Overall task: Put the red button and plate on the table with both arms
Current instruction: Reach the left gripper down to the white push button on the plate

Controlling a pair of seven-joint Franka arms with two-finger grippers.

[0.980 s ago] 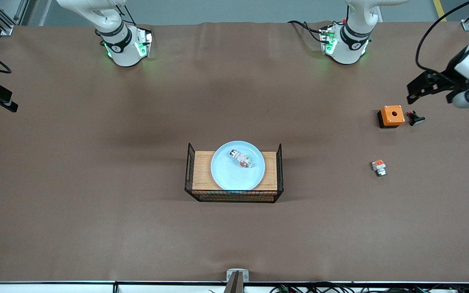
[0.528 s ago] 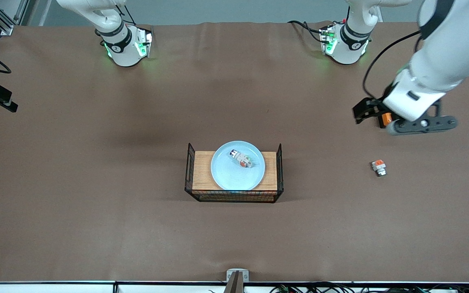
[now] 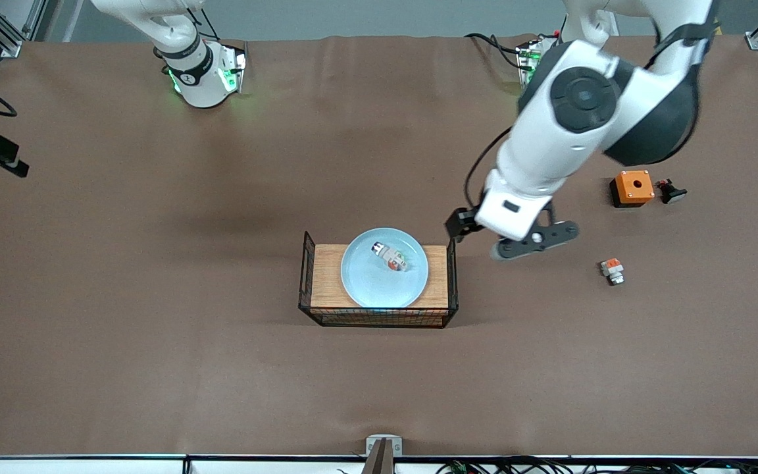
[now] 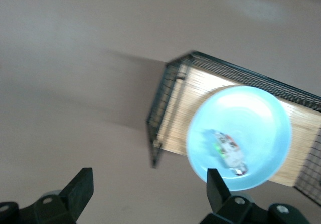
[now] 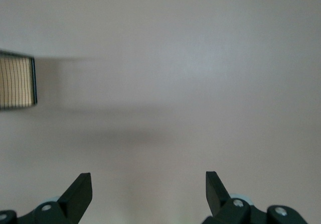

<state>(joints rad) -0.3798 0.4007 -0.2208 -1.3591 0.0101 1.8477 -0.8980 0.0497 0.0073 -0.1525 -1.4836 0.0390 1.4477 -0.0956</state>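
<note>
Front view: we see the tiny white-grey red button [image 3: 390,257] in the pale blue round plate [image 3: 359,280] on the wire rack [image 3: 329,276]; left hand [image 3: 466,230] spread wide, empty, over the brown table [image 3: 155,329] beside the rack; right hand [image 5: 145,194] likewise agape, empty.

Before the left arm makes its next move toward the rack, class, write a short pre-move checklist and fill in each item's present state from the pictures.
1. Left gripper open: ok, fingers spread wide and holding nothing.
2. Left gripper placed over its target: not ok, it hangs over the table beside the rack, at the left arm's end, not over the plate.
3. Red button reachable: ok, it lies uncovered in the plate.
4. Plate seated: ok, it rests flat on the rack's wooden top.
5. Right gripper open: ok, fingers apart, empty.
6. Right gripper's position: ok, the front view shows it at the far left edge, away from the rack; the right wrist view shows only table and the rack's edge.
</note>
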